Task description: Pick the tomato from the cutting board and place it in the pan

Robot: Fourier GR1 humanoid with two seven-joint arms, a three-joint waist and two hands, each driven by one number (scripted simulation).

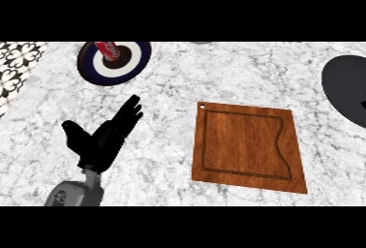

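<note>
No writing can be read on the red can (109, 50) standing on the plate (136, 65) beyond the left hand (100, 138). The hand is spread wide, holding nothing. To its right lies the board (247, 145); farther right, the pan (346, 89). No tomato shows.

Bright, even, diffuse light with no clear source. No hard cast shadows on the marble counter (214, 77); no glare on the cutting board (247, 145), grain legible. Black left hand (100, 138) reads as a flat silhouette at eight o'clock, surface detail lost. Slight softness throughout.
</note>
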